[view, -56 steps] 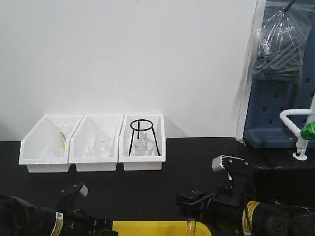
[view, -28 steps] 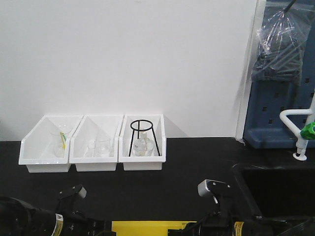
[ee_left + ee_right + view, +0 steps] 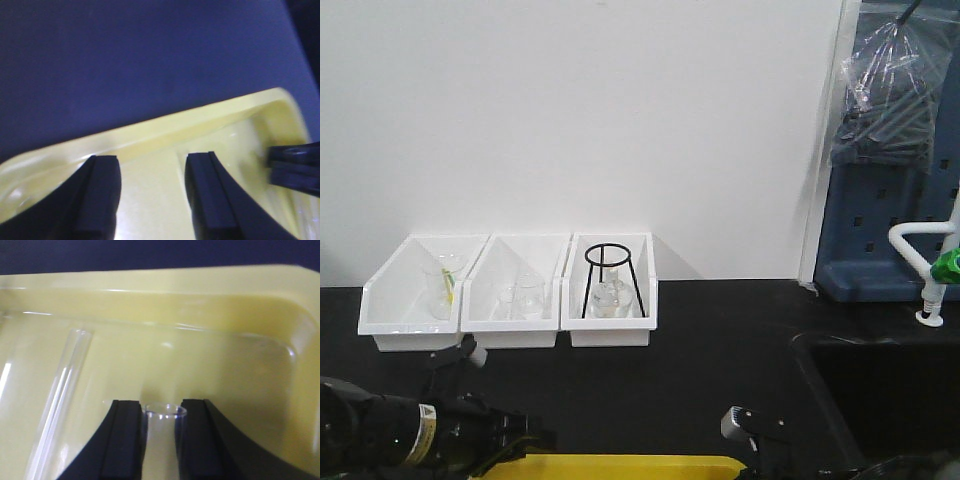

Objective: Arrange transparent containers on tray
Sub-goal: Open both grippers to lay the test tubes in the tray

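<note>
The left gripper (image 3: 151, 165) hangs over the tray (image 3: 200, 114) with its jaws apart. Both black fingers (image 3: 100, 195) sit above the yellow floor, near the far rim. The tray's rounded corner lies at upper right. Beyond the rim is the dark table (image 3: 150, 50). Two black bars (image 3: 295, 169) enter from the right edge, over the tray.

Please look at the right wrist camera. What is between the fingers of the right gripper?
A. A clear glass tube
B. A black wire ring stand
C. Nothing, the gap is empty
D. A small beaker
A. In the right wrist view, the open rim of a clear glass tube sits between the two black fingers of the right gripper, just above the yellow tray; a second tube lies on the tray beside it.
</note>
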Tool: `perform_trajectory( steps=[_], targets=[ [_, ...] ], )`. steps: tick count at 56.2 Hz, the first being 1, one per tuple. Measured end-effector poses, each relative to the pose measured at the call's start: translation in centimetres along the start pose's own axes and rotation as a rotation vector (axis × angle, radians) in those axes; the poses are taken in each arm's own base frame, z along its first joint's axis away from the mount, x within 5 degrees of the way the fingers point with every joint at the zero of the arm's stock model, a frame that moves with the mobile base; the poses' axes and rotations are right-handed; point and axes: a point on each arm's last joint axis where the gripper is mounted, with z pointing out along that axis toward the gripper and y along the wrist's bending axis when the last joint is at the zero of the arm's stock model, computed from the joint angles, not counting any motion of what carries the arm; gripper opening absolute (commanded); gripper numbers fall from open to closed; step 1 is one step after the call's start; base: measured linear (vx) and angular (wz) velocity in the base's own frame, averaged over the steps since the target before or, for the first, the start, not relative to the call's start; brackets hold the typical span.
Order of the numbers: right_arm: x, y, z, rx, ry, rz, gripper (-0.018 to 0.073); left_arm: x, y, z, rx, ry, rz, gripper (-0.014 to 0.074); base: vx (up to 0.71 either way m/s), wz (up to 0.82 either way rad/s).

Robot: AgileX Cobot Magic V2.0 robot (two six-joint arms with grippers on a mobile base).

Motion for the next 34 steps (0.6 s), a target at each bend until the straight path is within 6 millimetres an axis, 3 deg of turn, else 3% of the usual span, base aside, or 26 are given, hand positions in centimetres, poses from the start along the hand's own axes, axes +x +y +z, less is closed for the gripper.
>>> perform_trajectory(
  steps=[22,34],
  targets=[
    [-0.7,-0.3,0.2,0.041,-0.07,0.084,0.0498,-2.6,-5.6,-7.5,0.071,-0.218,0.136,0.0429,0.0,0.0],
    [-1.0,-0.2,0.2,0.022,-0.095,0.1,0.0582,-2.9,-7.8,-10.8,0.101,-0.306,0.191,0.0429,0.0,0.0]
  ],
)
